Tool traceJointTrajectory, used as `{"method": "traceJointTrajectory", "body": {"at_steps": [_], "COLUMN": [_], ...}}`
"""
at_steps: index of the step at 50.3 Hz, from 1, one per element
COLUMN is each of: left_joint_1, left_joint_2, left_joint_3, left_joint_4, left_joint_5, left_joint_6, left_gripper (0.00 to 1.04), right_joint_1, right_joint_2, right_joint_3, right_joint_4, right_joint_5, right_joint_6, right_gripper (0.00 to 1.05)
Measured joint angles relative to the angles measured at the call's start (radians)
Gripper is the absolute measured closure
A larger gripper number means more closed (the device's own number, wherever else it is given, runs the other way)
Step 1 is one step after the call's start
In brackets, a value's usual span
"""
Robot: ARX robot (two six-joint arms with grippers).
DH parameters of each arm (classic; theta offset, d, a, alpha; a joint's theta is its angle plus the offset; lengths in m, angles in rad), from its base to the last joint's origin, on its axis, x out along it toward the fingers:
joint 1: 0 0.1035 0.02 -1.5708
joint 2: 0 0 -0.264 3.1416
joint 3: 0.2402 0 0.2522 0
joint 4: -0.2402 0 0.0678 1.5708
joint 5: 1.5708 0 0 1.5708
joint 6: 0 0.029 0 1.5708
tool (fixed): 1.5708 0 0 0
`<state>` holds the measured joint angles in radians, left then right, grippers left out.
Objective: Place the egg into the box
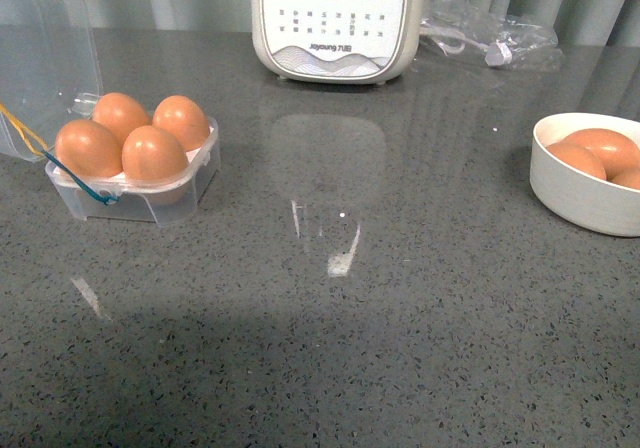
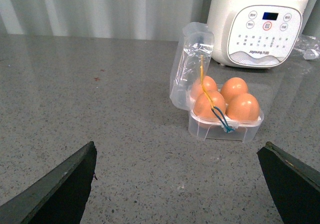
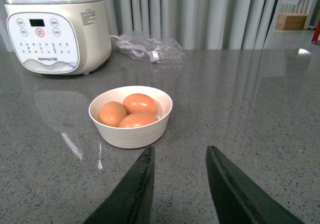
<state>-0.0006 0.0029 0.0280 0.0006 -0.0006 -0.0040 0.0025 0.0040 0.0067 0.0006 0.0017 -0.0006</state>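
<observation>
The clear box (image 1: 135,196) stands at the table's left with its lid (image 1: 45,58) tipped back, and several orange-brown eggs (image 1: 154,154) fill its cups. The left wrist view shows the same box (image 2: 225,126) with eggs (image 2: 243,107) and a yellow and teal loop hanging over its front. My left gripper (image 2: 177,151) is open, well short of the box, with bare table between its fingers. More eggs (image 3: 140,103) lie in a round white bowl (image 3: 131,132), which sits at the front view's right edge as the bowl (image 1: 578,193). My right gripper (image 3: 179,154) is open just short of it. Neither arm shows in the front view.
A white cooker (image 1: 335,23) stands at the back centre, also seen as the cooker (image 3: 55,31) in the right wrist view. A crumpled clear bag with a cord (image 1: 490,36) lies to its right. Grey speckled tabletop (image 1: 340,328) spreads between box and bowl.
</observation>
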Motion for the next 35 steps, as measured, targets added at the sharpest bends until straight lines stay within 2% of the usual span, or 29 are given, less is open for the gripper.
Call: {"method": "traceJointTrajectory", "body": {"at_steps": [4,9,15,20,35], "left_joint_1": [0.0,0.0,0.0,0.0,0.0], "left_joint_2": [0.0,0.0,0.0,0.0,0.0], "left_joint_3": [0.0,0.0,0.0,0.0,0.0], "left_joint_4": [0.0,0.0,0.0,0.0,0.0], "left_joint_5": [0.0,0.0,0.0,0.0,0.0], "left_joint_6": [0.0,0.0,0.0,0.0,0.0], "left_gripper": [0.07,0.07,0.07,0.07,0.07], "right_joint_1": [0.0,0.0,0.0,0.0,0.0], "right_joint_2": [0.0,0.0,0.0,0.0,0.0], "right_joint_3": [0.0,0.0,0.0,0.0,0.0], "right_joint_4": [0.0,0.0,0.0,0.0,0.0], "right_joint_5": [0.0,0.0,0.0,0.0,0.0], "right_joint_6": [0.0,0.0,0.0,0.0,0.0], "right_gripper": [0.6,0.4,0.25,0.06,0.07]}}
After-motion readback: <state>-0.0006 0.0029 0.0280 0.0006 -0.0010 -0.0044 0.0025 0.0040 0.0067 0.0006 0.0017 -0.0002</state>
